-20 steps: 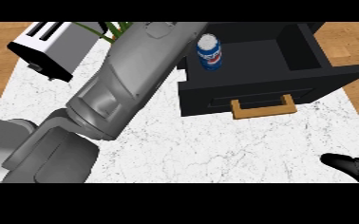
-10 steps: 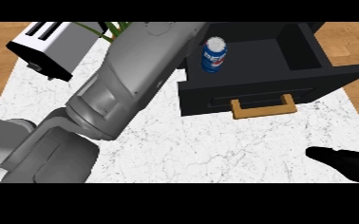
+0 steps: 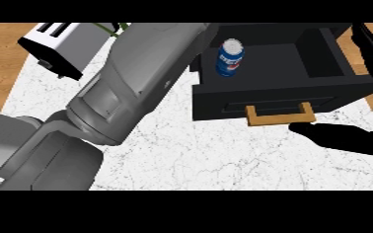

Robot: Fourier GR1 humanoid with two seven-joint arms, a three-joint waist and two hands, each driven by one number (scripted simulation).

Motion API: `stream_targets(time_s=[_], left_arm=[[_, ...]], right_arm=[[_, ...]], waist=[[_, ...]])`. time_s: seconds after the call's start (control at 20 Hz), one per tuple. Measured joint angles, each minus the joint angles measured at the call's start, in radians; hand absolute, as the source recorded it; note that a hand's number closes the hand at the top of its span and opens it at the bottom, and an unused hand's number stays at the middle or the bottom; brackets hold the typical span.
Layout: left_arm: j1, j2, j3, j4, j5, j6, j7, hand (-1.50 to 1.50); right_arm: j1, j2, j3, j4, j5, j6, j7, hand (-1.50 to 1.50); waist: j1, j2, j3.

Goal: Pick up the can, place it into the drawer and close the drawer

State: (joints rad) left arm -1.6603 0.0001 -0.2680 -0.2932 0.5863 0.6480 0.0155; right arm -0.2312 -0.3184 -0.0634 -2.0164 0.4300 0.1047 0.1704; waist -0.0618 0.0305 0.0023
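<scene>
Worktop (image 3: pixel 218 158): white marble. Left forearm (image 3: pixel 138 89) runs diagonally up; its hand is hidden, so cannot tell its state. Drawer (image 3: pixel 270 86) is open, wooden handle (image 3: pixel 280 114) facing the robot. Right hand (image 3: pixel 335 135) is just beside the handle, fingers straight, holding nothing. Can (image 3: pixel 230 58) stands upright inside the drawer, left side, so placing looks done; closing is left. Label is blue, looks like Pepsi, not readable. Toaster (image 3: pixel 62 47) at rear left.

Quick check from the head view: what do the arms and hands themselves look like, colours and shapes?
The left forearm is a bulky grey shell of smooth, faceted panels with visible seams between segments. No cables or markings show. The right hand is plain matte black; only part of it shows. The left hand is out of sight.
</scene>
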Motion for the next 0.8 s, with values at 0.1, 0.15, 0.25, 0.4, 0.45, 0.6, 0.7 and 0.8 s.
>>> stream_targets(time_s=[0.1, 0.15, 0.25, 0.4, 0.45, 0.6, 0.7, 0.8], left_arm=[[0.012, 0.0, -0.008, -0.004, 0.006, -0.001, -0.013, -1.5], [0.012, 0.0, -0.01, 0.001, 0.004, -0.001, -0.017, -1.5], [0.01, 0.0, -0.01, 0.014, -0.001, -0.005, -0.024, -1.5], [0.002, 0.005, -0.01, 0.029, -0.01, -0.018, -0.025, -1.5], [0.006, 0.005, -0.009, 0.028, -0.011, -0.02, -0.03, -1.5], [0.016, 0.007, -0.002, 0.025, -0.013, -0.036, -0.033, -1.5], [0.018, 0.019, 0.008, 0.022, -0.012, -0.052, -0.032, -1.5], [0.025, 0.027, 0.015, 0.015, -0.014, -0.054, -0.031, -1.5]], right_arm=[[-0.038, 0.001, 0.042, 0.064, 0.072, -0.019, -0.014, -1.5], [-0.046, 0.004, 0.062, 0.092, 0.107, -0.033, -0.025, -1.5], [-0.08, 0.001, 0.085, 0.159, 0.162, -0.051, -0.045, -1.5], [-0.102, 0.01, 0.134, 0.274, 0.254, -0.096, -0.086, -1.5], [-0.114, 0.015, 0.151, 0.309, 0.286, -0.111, -0.092, -1.5], [-0.159, 0.028, 0.184, 0.428, 0.37, -0.157, -0.113, -1.5], [-0.192, 0.037, 0.195, 0.506, 0.41, -0.187, -0.131, -1.5], [-0.237, 0.057, 0.201, 0.597, 0.448, -0.229, -0.146, -1.5]], waist=[[0.009, -0.002, 0.0], [0.013, -0.003, 0.0], [0.022, -0.004, 0.0], [0.036, -0.006, 0.0], [0.039, -0.007, 0.0], [0.051, -0.011, -0.001], [0.056, -0.013, -0.001], [0.064, -0.015, -0.001]])
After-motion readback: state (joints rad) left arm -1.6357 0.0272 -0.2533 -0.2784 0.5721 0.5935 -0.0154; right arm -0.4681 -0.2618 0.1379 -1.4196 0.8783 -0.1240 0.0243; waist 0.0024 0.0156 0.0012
